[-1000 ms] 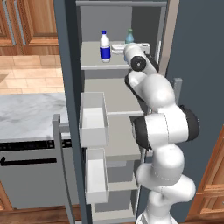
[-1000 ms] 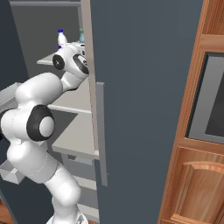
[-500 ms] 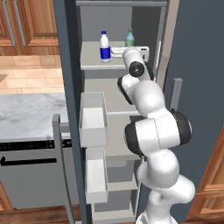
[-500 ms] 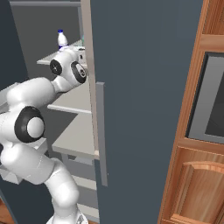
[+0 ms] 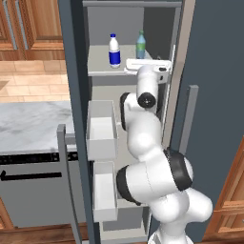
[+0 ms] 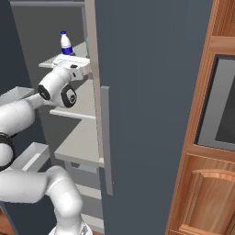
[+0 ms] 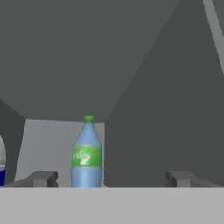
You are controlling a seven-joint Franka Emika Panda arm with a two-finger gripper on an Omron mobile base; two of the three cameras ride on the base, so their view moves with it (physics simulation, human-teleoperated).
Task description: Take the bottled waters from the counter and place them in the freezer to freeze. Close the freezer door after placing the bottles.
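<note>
Both bottled waters stand upright on the freezer's top shelf (image 5: 102, 64): the clear one with the dark blue label (image 5: 113, 50) (image 6: 66, 43) on the left, the pale blue one with the green cap (image 5: 140, 45) (image 7: 87, 155) on the right. My gripper (image 7: 111, 179) (image 5: 147, 64) hovers at the shelf's front edge, open. In the hand view the pale blue bottle stands beyond the fingertips (image 7: 41, 178), apart from them. The clear bottle shows at that view's left edge (image 7: 1, 168). The freezer door (image 5: 74, 86) stands open at the left, with white bins (image 5: 101, 128) on its inner face.
The marble counter (image 5: 28, 124) lies left of the open door, above a grey dishwasher front (image 5: 33, 190). The unit's right-hand door (image 6: 151, 92) with its bar handle (image 6: 106, 137) is shut beside my arm. Wooden cabinets (image 6: 206, 183) flank it on the right.
The gripper opened and let go of the pale blue bottle, which stays upright on the shelf. The hand has drawn back to the shelf's front edge and the arm has folded closer.
</note>
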